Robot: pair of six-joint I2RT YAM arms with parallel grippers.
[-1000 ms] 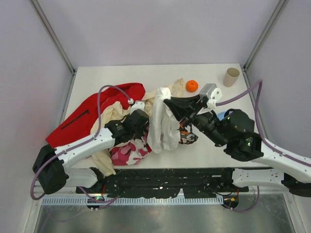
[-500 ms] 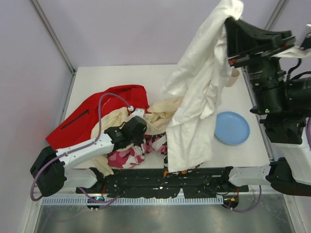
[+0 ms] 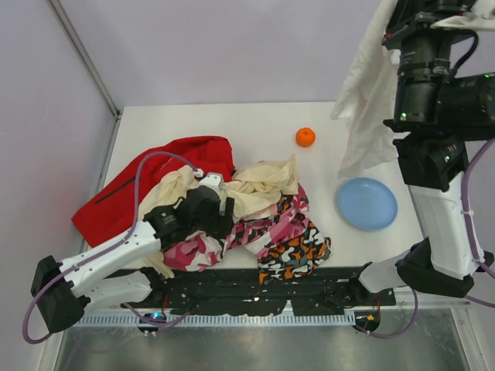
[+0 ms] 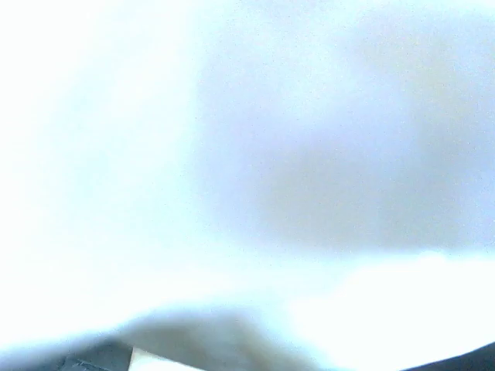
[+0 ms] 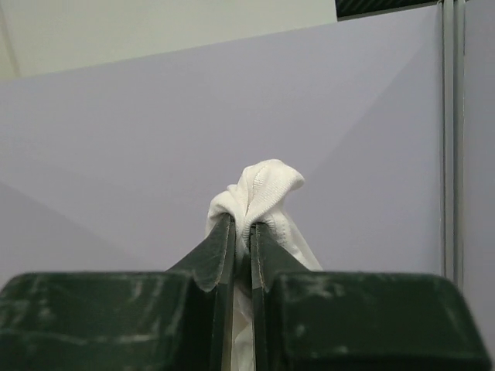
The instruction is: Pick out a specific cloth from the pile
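The cloth [image 3: 367,100], pinched at a bunched fold between the right fingers [image 5: 216,251], had swung rightward, clear of the pile [image 3: 255,224], and hung high near the blue plate [image 3: 367,203]. Separation looked complete; the left arm [image 3: 116,251] rested on the pile, its fingers' state impossible to tell.

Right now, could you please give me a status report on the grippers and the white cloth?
Right gripper shut on the white cloth, held high, clear of the pile. Left gripper down at the pile, state unreadable. Nothing blocking.
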